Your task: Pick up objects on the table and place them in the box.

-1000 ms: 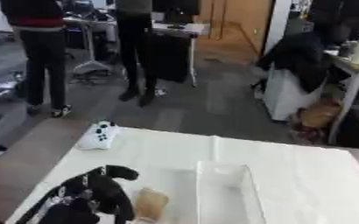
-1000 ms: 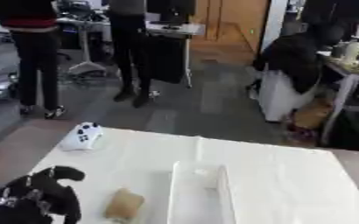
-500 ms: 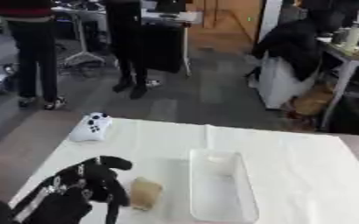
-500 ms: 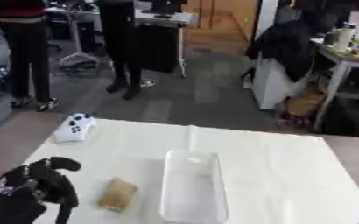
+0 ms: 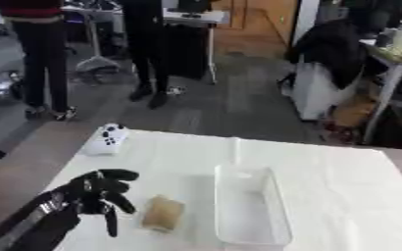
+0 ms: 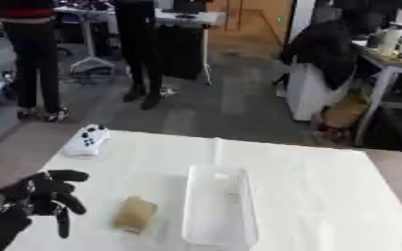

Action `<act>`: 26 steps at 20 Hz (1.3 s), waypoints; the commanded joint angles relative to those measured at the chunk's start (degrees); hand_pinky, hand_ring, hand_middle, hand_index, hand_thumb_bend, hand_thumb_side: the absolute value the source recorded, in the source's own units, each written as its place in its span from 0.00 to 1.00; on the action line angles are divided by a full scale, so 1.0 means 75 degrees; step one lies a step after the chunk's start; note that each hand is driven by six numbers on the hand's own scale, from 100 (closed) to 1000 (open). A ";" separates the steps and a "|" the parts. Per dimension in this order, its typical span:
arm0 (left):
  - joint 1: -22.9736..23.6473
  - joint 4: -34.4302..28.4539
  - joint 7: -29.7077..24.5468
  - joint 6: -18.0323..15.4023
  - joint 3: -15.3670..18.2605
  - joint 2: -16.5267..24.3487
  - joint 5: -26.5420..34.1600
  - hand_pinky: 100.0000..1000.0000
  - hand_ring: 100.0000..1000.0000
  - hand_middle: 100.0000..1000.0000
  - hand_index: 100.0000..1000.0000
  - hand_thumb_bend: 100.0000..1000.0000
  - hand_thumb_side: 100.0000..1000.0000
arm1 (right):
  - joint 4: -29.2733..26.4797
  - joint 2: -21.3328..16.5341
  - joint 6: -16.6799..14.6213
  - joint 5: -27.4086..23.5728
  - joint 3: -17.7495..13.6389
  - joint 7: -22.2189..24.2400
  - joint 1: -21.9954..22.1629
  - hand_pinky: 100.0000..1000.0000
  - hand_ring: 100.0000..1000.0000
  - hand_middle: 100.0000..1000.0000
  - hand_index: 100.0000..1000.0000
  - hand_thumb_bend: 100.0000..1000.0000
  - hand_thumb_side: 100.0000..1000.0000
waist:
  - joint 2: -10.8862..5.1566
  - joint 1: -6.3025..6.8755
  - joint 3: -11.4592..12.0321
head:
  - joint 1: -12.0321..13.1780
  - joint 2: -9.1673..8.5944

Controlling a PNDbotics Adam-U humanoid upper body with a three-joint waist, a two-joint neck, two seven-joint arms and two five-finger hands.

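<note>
Hovering left of the box, the left robot hand held nothing, fingers loosely spread. Between them a tan roll lay, long axis roughly parallel to the box's.

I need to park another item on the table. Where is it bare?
The widest bare patch lies right of the clear box. Another lies between the white controller and the box. It is crowded near the left hand and the tan object.
</note>
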 commanded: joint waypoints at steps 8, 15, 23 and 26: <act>-0.0587 -0.0135 0.0423 -0.0109 0.0094 0.1396 -0.2142 0.62 0.78 0.89 0.86 0.63 0.89 | -0.0101 -0.0155 0.0054 -0.0029 -0.0033 0.0012 -0.0039 0.00 0.00 0.06 0.35 0.16 0.90 | -0.0138 0.0098 0.0010 | 0.0020 -0.0183; -0.1213 0.0170 0.0214 -0.0093 -0.0215 0.2141 -0.3304 0.72 0.81 0.88 0.87 0.76 0.92 | -0.0101 -0.0135 0.0072 -0.0107 0.0031 0.0083 -0.0091 0.00 0.00 0.06 0.35 0.16 0.89 | -0.0150 0.0145 -0.0053 | -0.0044 -0.0162; -0.2209 0.1435 0.0159 -0.0776 -0.0686 0.2439 -0.4487 0.77 0.80 0.84 0.87 1.00 0.90 | -0.0101 -0.0100 0.0092 -0.0194 0.0074 0.0172 -0.0111 0.00 0.00 0.06 0.35 0.16 0.89 | -0.0170 0.0174 -0.0113 | -0.0097 0.0342; -0.2632 0.1897 0.0090 -0.1089 -0.0860 0.2482 -0.4968 0.79 0.79 0.82 0.87 1.00 0.95 | -0.0101 -0.0112 0.0109 -0.0210 0.0094 0.0207 -0.0116 0.00 0.00 0.06 0.35 0.16 0.90 | -0.0168 0.0197 -0.0115 | 0.0059 0.0779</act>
